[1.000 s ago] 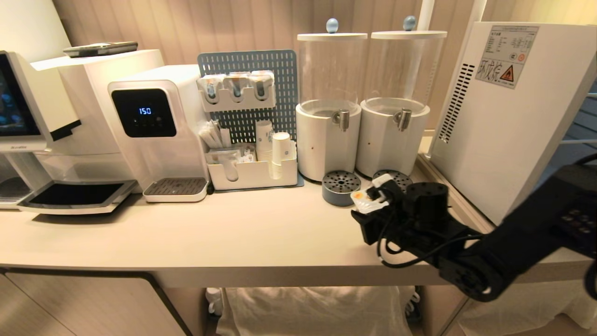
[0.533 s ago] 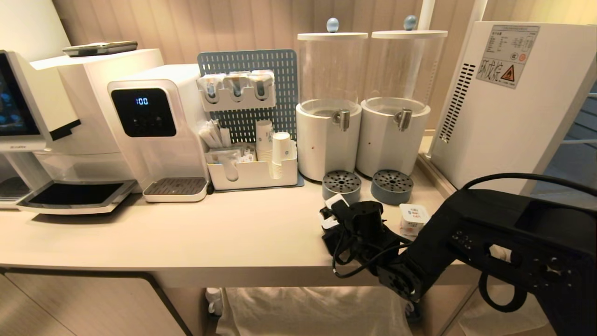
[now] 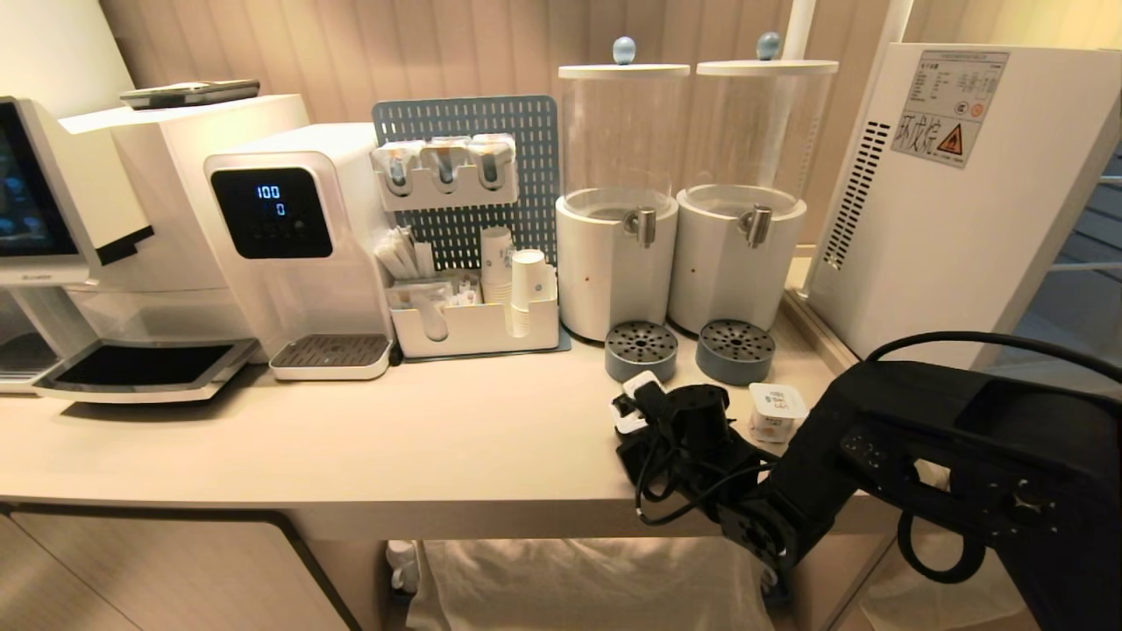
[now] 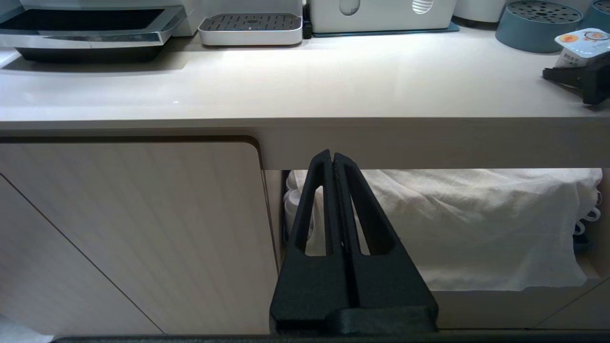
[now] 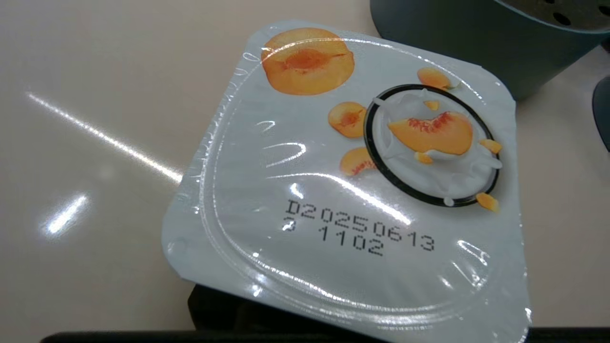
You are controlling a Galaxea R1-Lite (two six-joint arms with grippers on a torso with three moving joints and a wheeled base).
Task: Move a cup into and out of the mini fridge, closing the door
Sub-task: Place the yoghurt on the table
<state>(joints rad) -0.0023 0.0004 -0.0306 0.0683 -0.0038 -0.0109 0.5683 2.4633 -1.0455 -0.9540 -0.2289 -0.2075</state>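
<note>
One cup (image 3: 777, 410) stands before two dispensers (image 3: 621, 194), beside the mini fridge (image 3: 947, 202).

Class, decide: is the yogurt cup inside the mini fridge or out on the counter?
Out. The yogurt cup stands on the counter, left of the mini fridge.

Bare desk (image 3: 438, 438) lies open toward nine o'clock; at twelve, two grey drip stands (image 3: 641, 349) and dispensers (image 3: 622, 202) block passage.

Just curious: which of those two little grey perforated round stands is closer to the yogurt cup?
The right stand, under the right-hand dispenser; the yogurt cup sits just in front of it, while the left stand is farther off.
</note>
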